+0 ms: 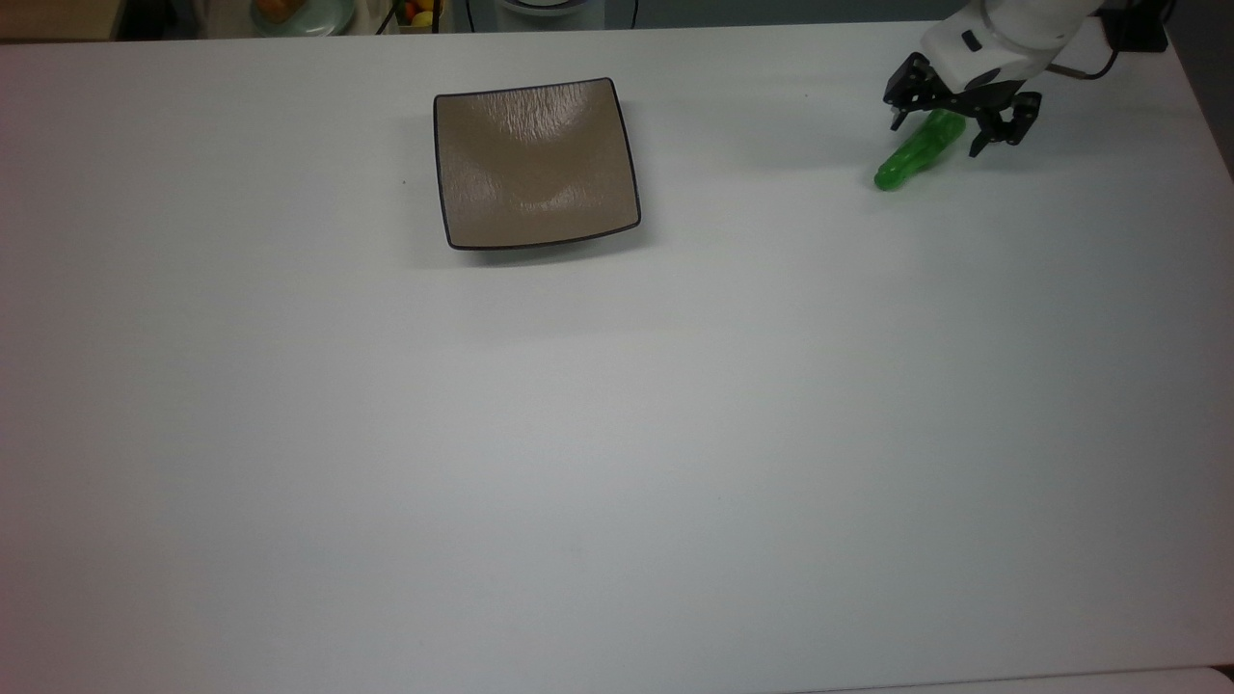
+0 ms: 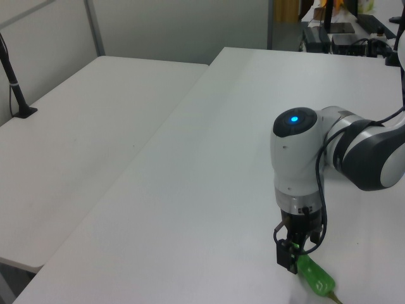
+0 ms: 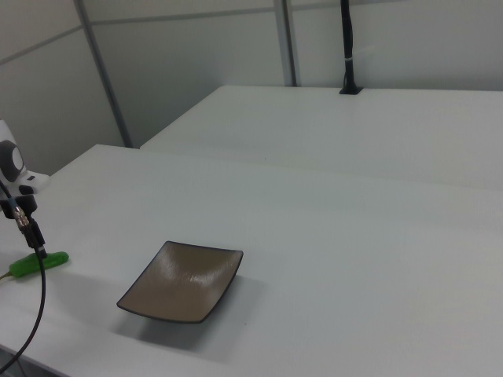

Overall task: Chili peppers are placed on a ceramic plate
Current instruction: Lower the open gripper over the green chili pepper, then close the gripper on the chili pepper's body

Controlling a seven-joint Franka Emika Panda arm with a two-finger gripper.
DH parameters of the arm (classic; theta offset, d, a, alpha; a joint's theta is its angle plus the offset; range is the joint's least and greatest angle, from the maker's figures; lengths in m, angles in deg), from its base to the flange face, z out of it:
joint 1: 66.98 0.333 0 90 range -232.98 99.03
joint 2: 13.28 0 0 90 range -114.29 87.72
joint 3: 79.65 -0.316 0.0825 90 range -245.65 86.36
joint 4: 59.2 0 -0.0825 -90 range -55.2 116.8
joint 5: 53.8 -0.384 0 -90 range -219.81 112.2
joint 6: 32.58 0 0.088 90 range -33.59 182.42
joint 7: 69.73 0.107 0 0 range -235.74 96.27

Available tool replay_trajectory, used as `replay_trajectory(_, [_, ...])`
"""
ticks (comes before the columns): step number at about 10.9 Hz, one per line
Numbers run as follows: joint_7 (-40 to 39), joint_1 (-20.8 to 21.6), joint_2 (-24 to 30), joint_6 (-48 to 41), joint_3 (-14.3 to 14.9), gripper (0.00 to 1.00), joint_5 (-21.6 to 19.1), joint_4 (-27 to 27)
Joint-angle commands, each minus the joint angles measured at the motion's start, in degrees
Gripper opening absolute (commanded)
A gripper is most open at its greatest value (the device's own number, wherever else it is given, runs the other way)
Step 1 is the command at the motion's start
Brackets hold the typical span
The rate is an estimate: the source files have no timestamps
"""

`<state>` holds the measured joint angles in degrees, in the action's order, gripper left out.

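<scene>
The spread tool [image 1: 950,125] is being held astride the chili pepper [image 1: 911,159], whose long axis is lying diagonally across the worktop [image 1: 617,434], unpinched.

We see a white table [image 3: 330,259] running across the right view, with a second white table [image 3: 377,126] behind it and pale wall panels beyond. The ceramic plate [image 3: 182,281], a square brown dish with a dark rim and upturned edges, sits on the near table toward the right view's lower left. Well apart from it, at the right view's left edge, the chili pepper [image 3: 39,261] lies flat on the table, bright green. Part of the white arm [image 3: 14,169] shows just above the pepper, and a dark finger [image 3: 30,236] reaches down to it. A thin black cable [image 3: 35,314] hangs from there toward the bottom edge.
</scene>
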<state>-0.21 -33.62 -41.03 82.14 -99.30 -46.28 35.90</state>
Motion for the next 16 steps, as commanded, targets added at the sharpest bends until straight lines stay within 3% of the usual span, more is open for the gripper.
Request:
replay_trajectory(1, [1.4,-0.48,1.02,2.25,0.06,1.0,1.18,3.59])
replay_trajectory(3, [1.4,-0.57,0.85,4.43,0.06,1.0,1.53,4.91])
replay_trajectory(4, [1.4,-0.57,0.85,4.62,0.06,0.94,1.53,4.92])
replay_trajectory(6, [1.31,-0.57,0.85,4.8,0.06,0.74,1.62,4.92])
replay_trajectory(14, [1.23,-0.57,0.85,4.89,0.06,0.06,1.88,4.83])
replay_trajectory(16, [1.14,-0.57,0.85,4.89,0.06,0.02,1.97,4.74])
